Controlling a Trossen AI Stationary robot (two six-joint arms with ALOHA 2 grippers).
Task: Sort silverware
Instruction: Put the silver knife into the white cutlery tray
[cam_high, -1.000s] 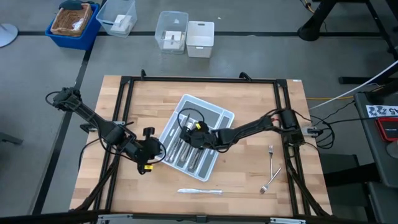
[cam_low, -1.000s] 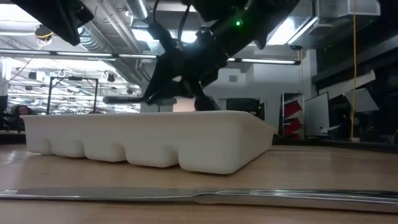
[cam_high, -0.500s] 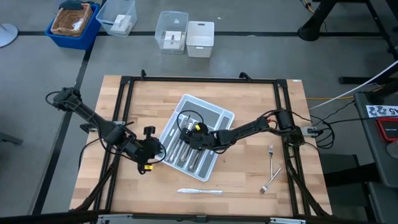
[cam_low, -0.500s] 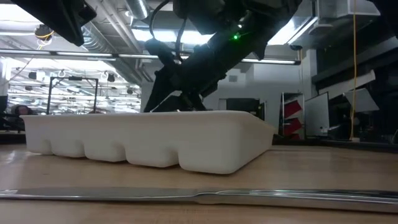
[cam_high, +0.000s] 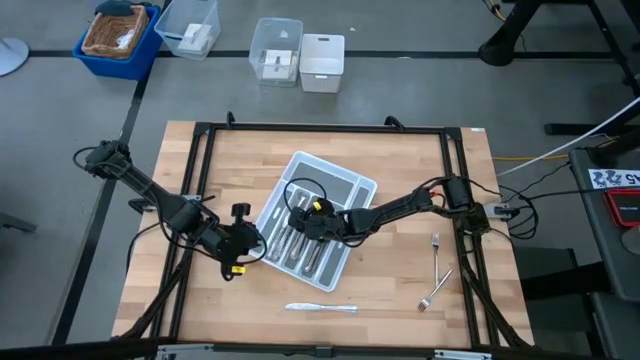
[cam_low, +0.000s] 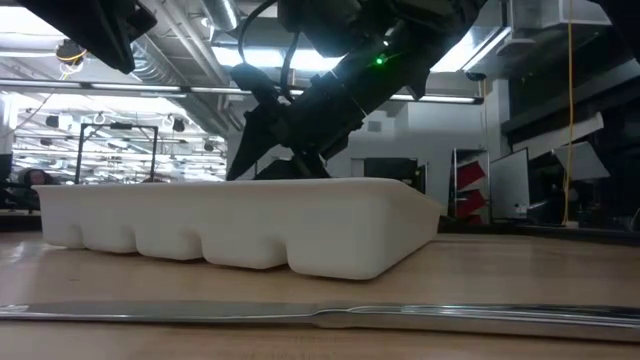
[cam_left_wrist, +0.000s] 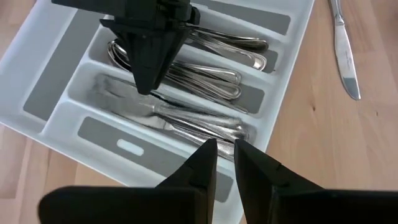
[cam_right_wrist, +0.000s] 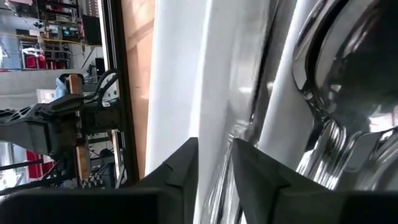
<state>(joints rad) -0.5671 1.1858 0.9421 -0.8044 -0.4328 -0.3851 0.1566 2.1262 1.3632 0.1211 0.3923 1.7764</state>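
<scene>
Judged the sorting mostly done but not finished. Found the bulk of the silverware (cam_left_wrist: 193, 93) lying lengthwise in the long compartments of the tray (cam_high: 345, 185), right beneath and ahead of the right gripper (cam_high: 297, 212). Saw flatter pieces, probably knives, in the compartment nearest those fingertips, and spoon bowls and handles stacked one compartment over, farther from the left gripper (cam_left_wrist: 222, 144). Could not count the pieces or confirm that each kind sat apart. Reached down inside the tray walls with the right fingers (cam_right_wrist: 186, 168), parted by a visible gap, with nothing seen between them and shiny metal just past their tips; took that for a piece just let go or about to be gripped, without being able to tell which. Hovered the left fingers (cam_left_wrist: 205, 165) just outside the tray's near corner, a narrow slit apart and holding nothing, pointed at the tray rather than at any loose piece. Counted three pieces left out on the bare table, all well apart from both pairs of fingers: one knife (cam_high: 320, 307) beyond the tray on the side away from the right fingertips, and two forks (cam_high: 436, 245) (cam_high: 434, 290) far behind the right fingers, out by that arm's base. Reckoned those three as the remaining work: pick up, carry over, drop into the matching compartment.
</scene>
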